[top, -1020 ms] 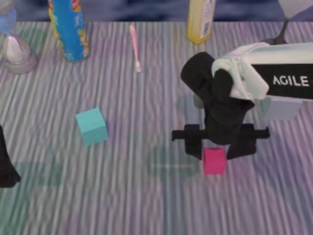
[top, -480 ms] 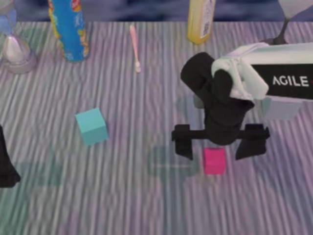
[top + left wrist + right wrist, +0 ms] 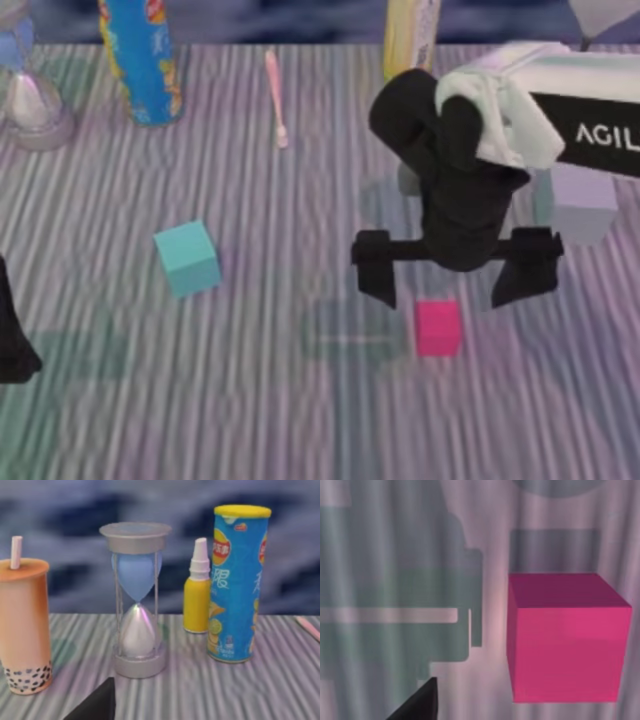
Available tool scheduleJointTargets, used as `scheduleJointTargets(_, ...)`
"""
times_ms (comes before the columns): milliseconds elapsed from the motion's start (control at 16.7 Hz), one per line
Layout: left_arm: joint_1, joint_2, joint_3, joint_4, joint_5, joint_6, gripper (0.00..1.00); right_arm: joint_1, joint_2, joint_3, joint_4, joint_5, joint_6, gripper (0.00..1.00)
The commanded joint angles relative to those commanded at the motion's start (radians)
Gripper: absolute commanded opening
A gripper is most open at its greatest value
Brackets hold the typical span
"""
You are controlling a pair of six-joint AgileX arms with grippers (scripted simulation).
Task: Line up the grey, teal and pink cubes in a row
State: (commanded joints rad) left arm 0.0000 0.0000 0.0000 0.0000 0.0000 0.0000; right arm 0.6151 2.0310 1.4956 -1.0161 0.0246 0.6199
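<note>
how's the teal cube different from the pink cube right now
The teal cube is bigger than the pink cube. The teal cube sits alone on the table's left half; the pink cube lies under the open right gripper. Both rest untouched on the table.

The right arm (image 3: 560, 110) has a white shell with the letters "AGIL" in white on a black band, and a black wrist; its right gripper (image 3: 455, 270) is black, with two blocky fingers on a crossbar
</note>
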Motion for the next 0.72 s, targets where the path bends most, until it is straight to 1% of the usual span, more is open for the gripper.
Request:
scheduleJointTargets(120, 0.000, 0.000, 0.000, 0.000, 0.000, 0.000, 1.00, 0.003, -0.027, 0.040, -0.063, 0.000, 0.000, 1.00)
scheduleJointTargets(240, 0.000, 0.000, 0.000, 0.000, 0.000, 0.000, 1.00, 0.004, -0.041, 0.055, -0.083, 0.000, -0.001, 1.00)
scheduleJointTargets(540, -0.003, 0.010, 0.010, -0.007, 0.001, 0.005, 1.00, -0.001, -0.047, 0.044, -0.074, -0.001, -0.005, 1.00)
scheduleJointTargets(720, -0.024, 0.103, 0.101, -0.068, 0.004, 0.051, 1.00, 0.002, -0.133, -0.032, -0.017, -0.004, -0.038, 1.00)
